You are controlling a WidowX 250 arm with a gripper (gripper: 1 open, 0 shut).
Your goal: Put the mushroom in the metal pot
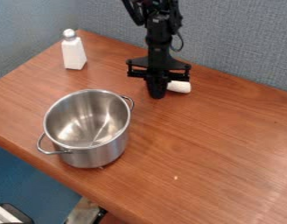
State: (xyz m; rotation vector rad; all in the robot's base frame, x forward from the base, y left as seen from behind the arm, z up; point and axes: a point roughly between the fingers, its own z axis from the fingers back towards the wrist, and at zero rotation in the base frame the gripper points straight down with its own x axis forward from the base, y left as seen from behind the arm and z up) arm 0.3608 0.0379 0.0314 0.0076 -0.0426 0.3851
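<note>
The metal pot (97,154) stands upright on the wooden table at the front left, shiny and with nothing inside. My gripper (159,92) hangs straight down behind and to the right of the pot, its fingers drawn together. The mushroom (180,87) is behind them; only its cream-white stem shows, sticking out sideways to the right, and the red-brown cap is hidden behind the fingers. The gripper and mushroom are well apart from the pot's rim.
A white bottle (73,50) with a cap stands at the table's back left corner. The wooden table (216,157) stretches to the right and front. A blue-grey wall lies behind the arm.
</note>
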